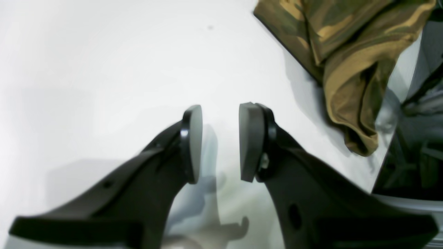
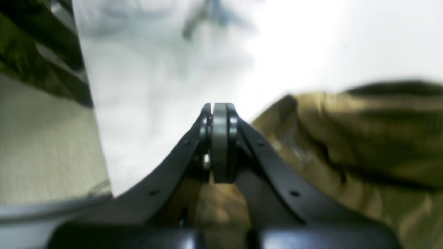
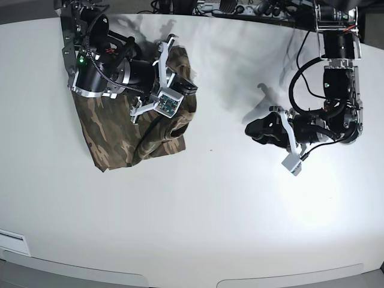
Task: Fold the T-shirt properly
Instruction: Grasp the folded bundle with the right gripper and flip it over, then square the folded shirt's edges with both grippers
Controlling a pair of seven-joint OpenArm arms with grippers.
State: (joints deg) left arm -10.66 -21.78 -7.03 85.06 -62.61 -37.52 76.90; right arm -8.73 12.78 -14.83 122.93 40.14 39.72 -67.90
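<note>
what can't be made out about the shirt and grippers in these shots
- Base view: right arm covers much of the T-shirt, hiding the fold.
- Right wrist view: right gripper shut, blurred; cloth between the pads not discernible.
- Left wrist view: T-shirt cut off by the top edge; left gripper open, empty.

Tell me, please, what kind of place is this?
Probably a robot lab or test bench: two robot arms work over a plain white table, a camouflage T-shirt lies bunched on it, and cables crowd its far edge.

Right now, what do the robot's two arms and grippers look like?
Both arms are black with silver metal sections and looping black cables. The left gripper has black curved fingers with flat grey rectangular pads; the right gripper matches. A green light glows on the right arm.
</note>
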